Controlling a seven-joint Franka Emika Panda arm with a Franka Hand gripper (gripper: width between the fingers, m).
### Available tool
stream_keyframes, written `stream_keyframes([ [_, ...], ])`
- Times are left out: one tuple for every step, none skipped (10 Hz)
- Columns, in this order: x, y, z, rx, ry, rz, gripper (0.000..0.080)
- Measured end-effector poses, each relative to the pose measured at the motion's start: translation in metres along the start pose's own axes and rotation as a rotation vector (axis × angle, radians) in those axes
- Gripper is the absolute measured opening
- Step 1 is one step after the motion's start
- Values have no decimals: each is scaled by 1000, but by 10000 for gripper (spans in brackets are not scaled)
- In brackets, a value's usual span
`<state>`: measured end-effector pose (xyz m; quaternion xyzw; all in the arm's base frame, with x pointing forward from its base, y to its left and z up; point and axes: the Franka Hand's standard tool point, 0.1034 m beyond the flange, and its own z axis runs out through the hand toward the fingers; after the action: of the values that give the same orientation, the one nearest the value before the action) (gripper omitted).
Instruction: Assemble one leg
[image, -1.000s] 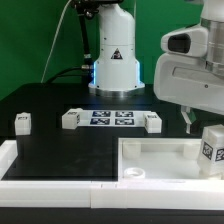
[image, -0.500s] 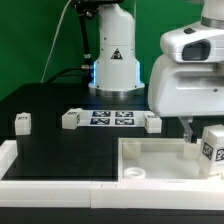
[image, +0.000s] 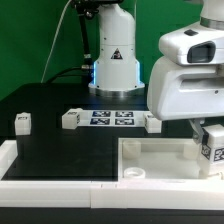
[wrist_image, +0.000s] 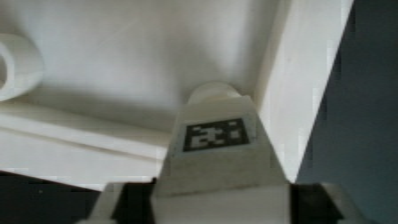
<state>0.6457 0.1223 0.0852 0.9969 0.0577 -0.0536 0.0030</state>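
My gripper (image: 204, 131) is shut on a leg (image: 211, 148), a small white block with a square tag, and holds it over the right end of the large white tray-like part (image: 155, 153). In the wrist view the leg (wrist_image: 221, 135) sits between my two dark fingers (wrist_image: 135, 204), pointing at the tray's inner wall (wrist_image: 302, 70). One of the tray's round sockets (wrist_image: 15, 62) shows to one side. Three more legs lie on the black table: one at the exterior view's left (image: 22, 122), one beside the marker board (image: 70, 119), and one on the board's other side (image: 152, 123).
The marker board (image: 112, 118) lies mid-table in front of the robot base (image: 112, 65). A white raised border (image: 55, 172) runs along the table's near edge at the exterior view's left. The big white wrist housing (image: 185, 85) hides the back right.
The wrist housing has turned but stays at about the same place. The held leg stays at about the same spot over the tray's right end.
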Motion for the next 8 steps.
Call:
stream_keyframes([
  [0,-1,0,0,0,165,290],
  [0,-1,0,0,0,298,290],
  [0,0,0,9,-3,509,290],
  [0,1,1,16,-7,682,290],
  [0,1,1,22,-13,860,290],
  [0,2,1,29,-23,1121,291],
  [0,2,2,35,-30,1265,291],
  [0,3,2,41,-40,1412,291],
])
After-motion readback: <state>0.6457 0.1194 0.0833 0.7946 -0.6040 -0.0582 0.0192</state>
